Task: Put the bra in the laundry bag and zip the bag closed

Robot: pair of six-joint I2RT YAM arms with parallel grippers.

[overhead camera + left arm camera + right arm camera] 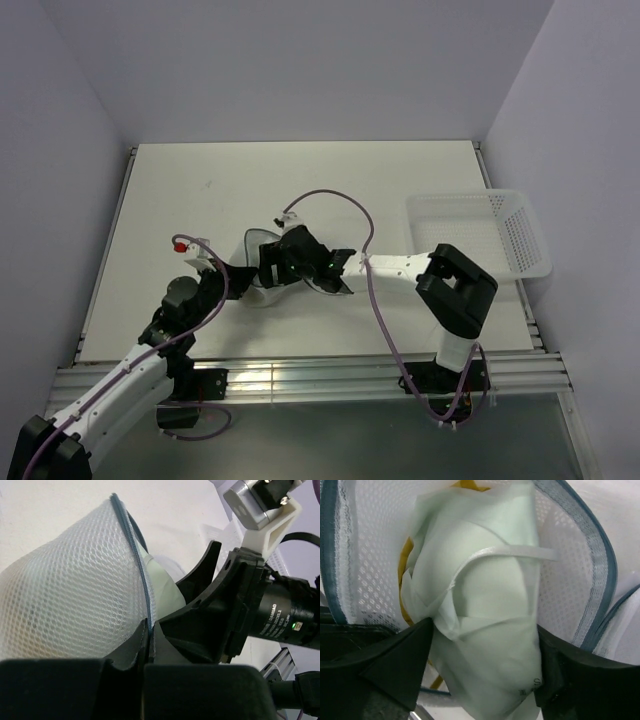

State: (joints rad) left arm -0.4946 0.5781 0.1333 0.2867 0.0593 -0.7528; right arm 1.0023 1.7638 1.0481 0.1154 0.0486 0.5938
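Right claw (482,630) open around pale bra (485,580) inside open laundry bag (65,590); left claw (150,627) pinching zipper rim (135,555).

The table (300,190) is white, flat and rectangular, with pale walls on three sides. Near its middle the laundry bag (258,250) of white mesh with a dark zipper rim rests on the surface. It stands open, with a pale green bra (485,630) in its mouth. Part of the bag is covered from above, so I cannot tell how much of it touches the table. A white perforated plastic basket (525,245) stands at the right edge, well apart from the bag. Metal rails (320,375) run along the near edge.
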